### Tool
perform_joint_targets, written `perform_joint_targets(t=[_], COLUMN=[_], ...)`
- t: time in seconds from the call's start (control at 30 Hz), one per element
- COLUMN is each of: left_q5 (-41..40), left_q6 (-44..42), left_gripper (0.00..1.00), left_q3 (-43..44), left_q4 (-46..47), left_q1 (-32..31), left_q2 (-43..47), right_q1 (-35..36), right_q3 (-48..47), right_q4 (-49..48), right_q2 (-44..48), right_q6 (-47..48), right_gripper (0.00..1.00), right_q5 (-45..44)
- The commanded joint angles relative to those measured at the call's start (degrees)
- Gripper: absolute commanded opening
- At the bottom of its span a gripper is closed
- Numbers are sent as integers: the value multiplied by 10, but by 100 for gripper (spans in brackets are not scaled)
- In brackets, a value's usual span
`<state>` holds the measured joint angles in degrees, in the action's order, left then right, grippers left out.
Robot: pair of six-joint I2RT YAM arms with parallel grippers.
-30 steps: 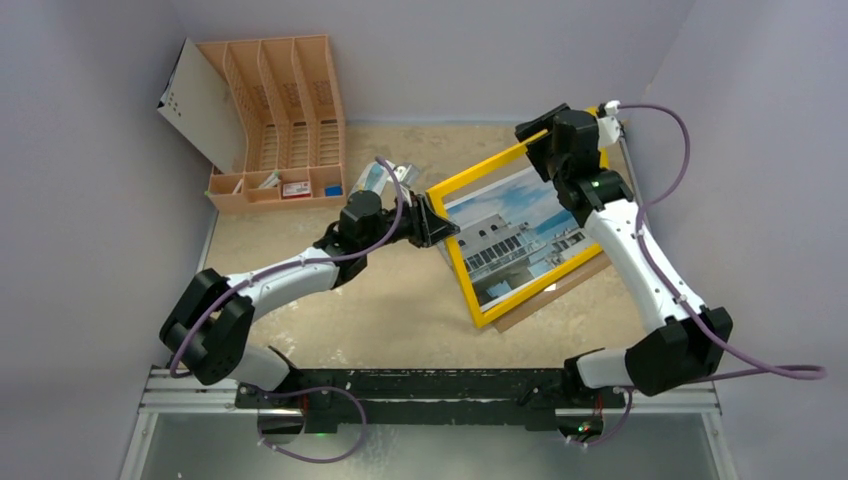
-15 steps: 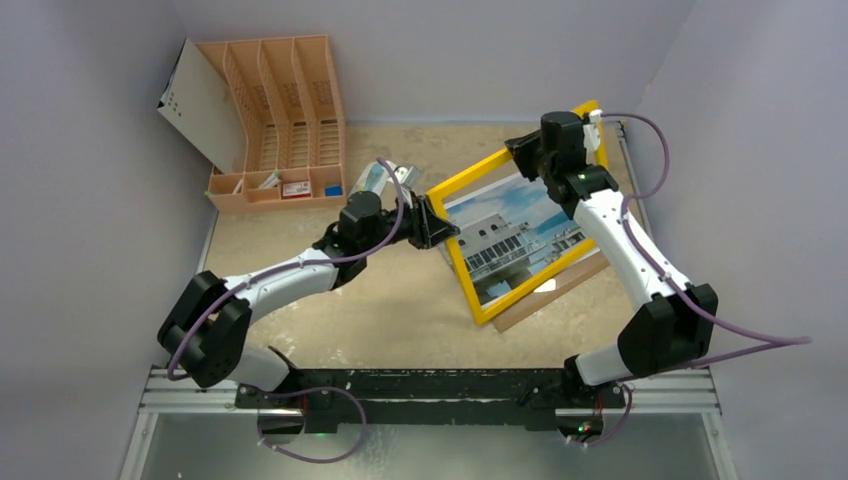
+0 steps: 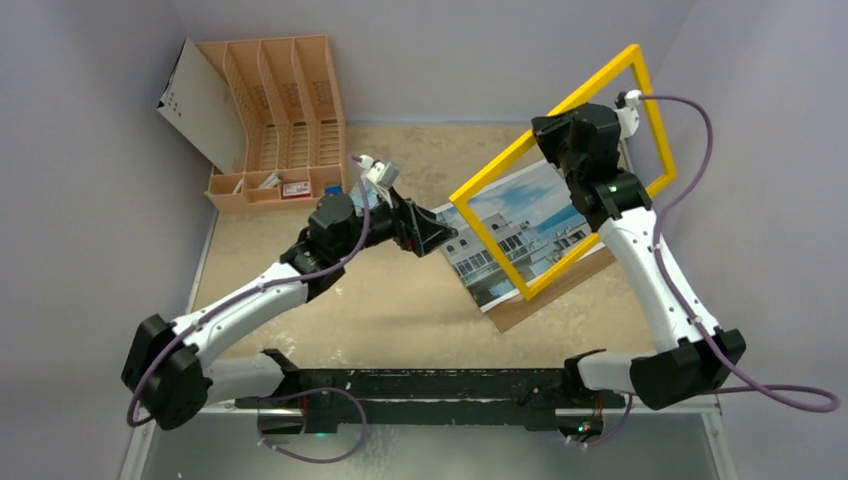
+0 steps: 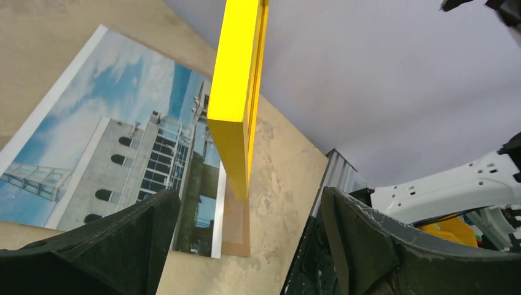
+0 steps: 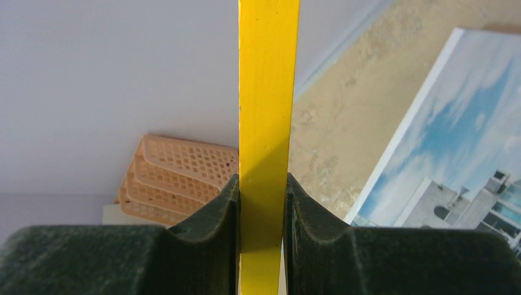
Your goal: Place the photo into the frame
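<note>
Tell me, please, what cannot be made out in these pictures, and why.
Backing board: top view, the photo covers all but one edge.
Small items in the orange file rack: top view, too small to name.
Frame: both wrist views cut off most of it; a pane cannot be told.

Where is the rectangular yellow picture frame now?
The yellow frame is on the right in the top view, tilted above the building photo, pinched by the right gripper.

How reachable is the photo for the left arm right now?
Probably yes: the open left gripper is well above the photo's edge, and the right gripper holds the frame raised above it.
</note>
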<state>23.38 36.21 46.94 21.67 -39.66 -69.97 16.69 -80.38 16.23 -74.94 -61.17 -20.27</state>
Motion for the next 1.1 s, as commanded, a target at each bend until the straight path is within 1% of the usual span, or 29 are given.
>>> perform_joint_targets(t=[0.0,0.1,0.17,0.27,0.33,0.43,0.53,0.63,0.67,0.8,0.9,0.97,1.07], left_q5=[-30,-71,-100,-169,-205,-274,-363,-454,-470,-501,-501,-467,-378], left_q6=[-46,-63,-65,-57,-53,-36,-6,26,35,68,101,113,124], left_gripper=[91,91,91,91,92,94,94,94,94,94,94,94,94], left_q3=[46,82,100,132,151,176,208,226,229,229,208,185,123], left_q4=[-82,-150,-169,-207,-231,-281,-358,-431,-449,-503,-530,-530,-485], left_q1=[2,4,4,4,4,4,4,4,4,10,34,73,137], left_q2=[67,110,143,180,198,200,178,148,137,100,77,69,57], right_q1=[-1,-1,0,5,22,65,121,156,162,175,175,175,175], right_q3=[-60,-69,-72,-73,-70,-77,-90,-82,-74,-28,13,45,96], right_q4=[-46,-63,-75,-90,-104,-132,-173,-239,-263,-384,-474,-543,-629], right_q2=[31,25,13,-6,-13,-21,-35,-44,-48,-55,-62,-69,-80], right_q6=[86,117,132,132,124,112,82,34,13,-62,-112,-153,-199], right_gripper=[9,9,10,9,9,9,8,8,8,9,10,10,10], right_q5=[7,83,157,268,317,362,402,443,459,500,525,539,551])
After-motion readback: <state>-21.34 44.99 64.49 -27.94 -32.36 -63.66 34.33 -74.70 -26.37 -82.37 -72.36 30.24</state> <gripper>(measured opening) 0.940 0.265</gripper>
